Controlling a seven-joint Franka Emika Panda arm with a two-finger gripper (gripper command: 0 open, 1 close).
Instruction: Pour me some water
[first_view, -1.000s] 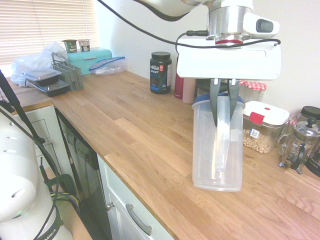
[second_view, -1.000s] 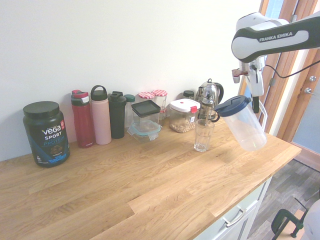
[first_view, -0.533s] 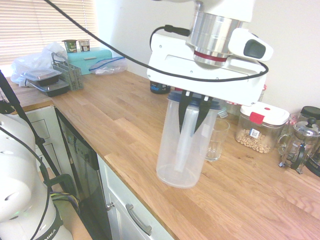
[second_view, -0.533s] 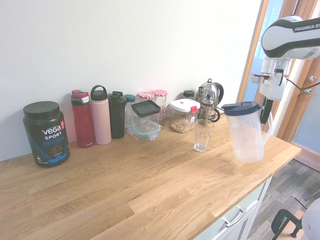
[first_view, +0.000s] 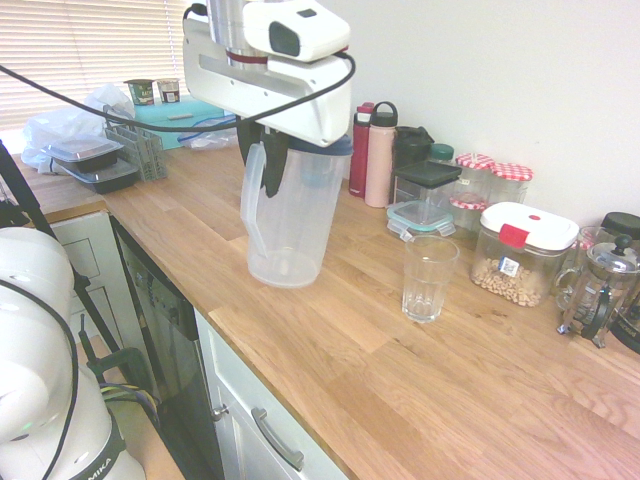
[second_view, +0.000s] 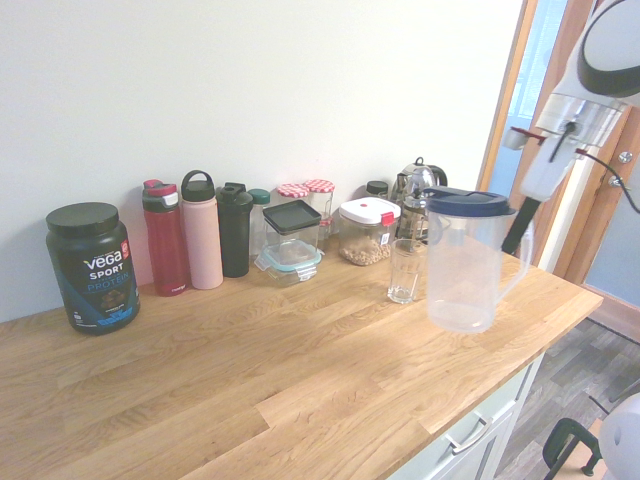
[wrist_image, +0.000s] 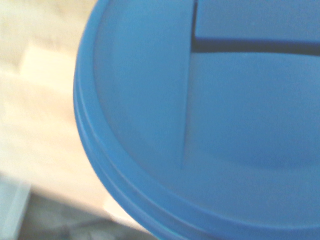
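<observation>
You have the end effector (first_view: 262, 172) closed on the handle (first_view: 252, 208) of the clear pitcher (first_view: 300, 225), whose body sits just beside and below it. The pitcher is close to upright, its blue lid (first_view: 330, 146) on; you can't tell from these views whether its base touches the table (first_view: 300, 360) or hangs just above it.

The drinking glass (first_view: 428, 280) stands upright on the table, lower than the end effector and on the far side of the pitcher from it. The white-lidded container (first_view: 520, 250) is farther out, past the glass. You see no water in the glass, and you can't make out a water level in the pitcher.

The step in hand looks like taking the pitcher away from the glass, with the pouring tilt already done. Next, carry it upright away from the glass, set it down on the table, then let go of the handle. Watch for the handle twisting in the grip, or the pitcher knocking the glass over.
</observation>
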